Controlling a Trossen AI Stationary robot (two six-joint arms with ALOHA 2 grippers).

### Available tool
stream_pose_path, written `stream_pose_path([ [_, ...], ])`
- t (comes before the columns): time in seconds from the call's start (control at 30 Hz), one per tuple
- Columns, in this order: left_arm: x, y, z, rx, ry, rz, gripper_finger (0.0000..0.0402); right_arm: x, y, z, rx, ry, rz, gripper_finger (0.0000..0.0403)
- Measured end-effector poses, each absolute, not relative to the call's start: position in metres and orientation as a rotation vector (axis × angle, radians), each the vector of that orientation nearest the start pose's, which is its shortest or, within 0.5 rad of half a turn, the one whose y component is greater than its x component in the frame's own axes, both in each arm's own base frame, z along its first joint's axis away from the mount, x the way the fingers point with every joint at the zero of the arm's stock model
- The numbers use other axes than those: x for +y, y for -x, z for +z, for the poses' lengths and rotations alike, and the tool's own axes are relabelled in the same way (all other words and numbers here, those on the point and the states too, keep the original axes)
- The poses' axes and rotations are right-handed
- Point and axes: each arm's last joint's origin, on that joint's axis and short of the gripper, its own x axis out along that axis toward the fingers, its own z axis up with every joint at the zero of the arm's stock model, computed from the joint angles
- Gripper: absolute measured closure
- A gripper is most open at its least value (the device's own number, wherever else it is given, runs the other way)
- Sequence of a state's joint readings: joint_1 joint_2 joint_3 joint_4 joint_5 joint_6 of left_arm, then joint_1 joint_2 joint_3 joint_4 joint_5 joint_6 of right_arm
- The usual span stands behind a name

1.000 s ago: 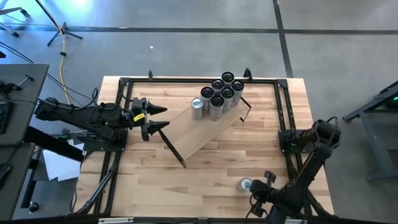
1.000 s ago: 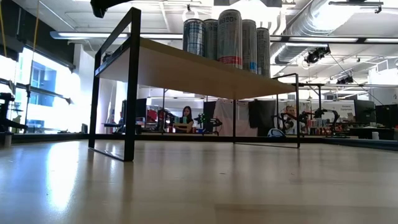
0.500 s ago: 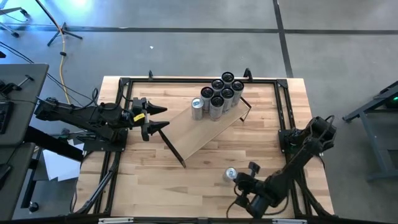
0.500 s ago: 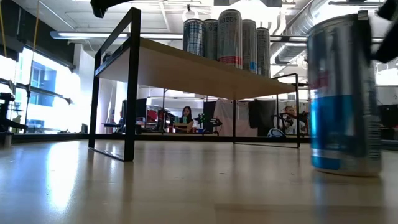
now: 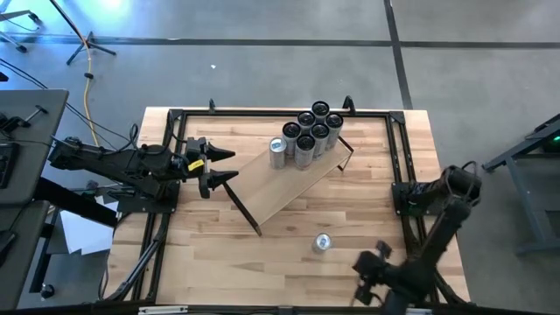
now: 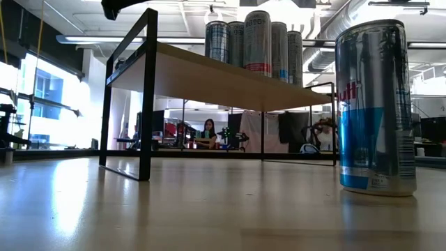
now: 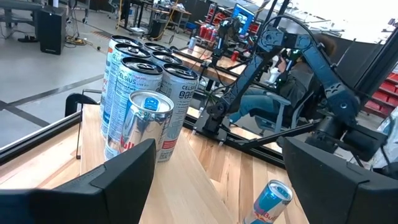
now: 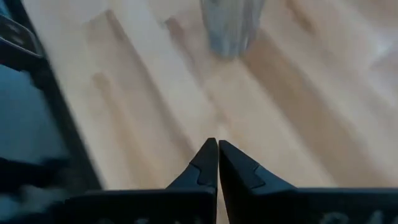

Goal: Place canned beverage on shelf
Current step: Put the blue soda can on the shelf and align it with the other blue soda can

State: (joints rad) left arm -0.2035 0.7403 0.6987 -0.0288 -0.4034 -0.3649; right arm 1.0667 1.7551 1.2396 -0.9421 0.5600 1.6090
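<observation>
A blue and silver canned beverage (image 5: pixel 324 242) stands upright on its base on the tabletop, alone, near the front; the low view shows the can (image 6: pixel 376 104) large at the right. The shelf (image 5: pixel 289 185), a pale board on black brackets (image 6: pixel 148 97), lies diagonally across the table's middle. Several cans (image 5: pixel 308 133) stand on its far right end. My right gripper (image 5: pixel 363 261) is shut and sits to the right of the lone can (image 8: pixel 231 25), apart from it. My left gripper (image 5: pixel 234 168) hangs open, level, at the shelf's left end, facing the cans (image 7: pixel 143 106).
A black metal frame (image 5: pixel 398 149) runs around the tabletop's edges. Bare wood lies between the lone can and the shelf's near long edge. Beyond the table, the low view shows a workshop with people seated at desks (image 6: pixel 209 132).
My right gripper, shut throughout, swept toward the table's left with the lone can in front of it, and the can slid left, staying upright. The gripper then drew back toward the right and near edge, leaving the can standing where it stopped.
</observation>
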Motion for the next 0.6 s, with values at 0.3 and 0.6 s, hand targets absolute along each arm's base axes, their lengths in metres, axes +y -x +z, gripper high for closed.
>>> stream_pose_path([
  [0.3,-0.023,-0.165,0.325,0.023,0.395,0.21,0.008,0.26,-0.137,0.184,0.78,-0.599,-0.406,0.0403],
  [0.6,-0.023,-0.165,0.325,0.023,0.395,0.21,0.008,0.239,-0.124,0.158,0.697,-0.659,-0.248,0.0403],
])
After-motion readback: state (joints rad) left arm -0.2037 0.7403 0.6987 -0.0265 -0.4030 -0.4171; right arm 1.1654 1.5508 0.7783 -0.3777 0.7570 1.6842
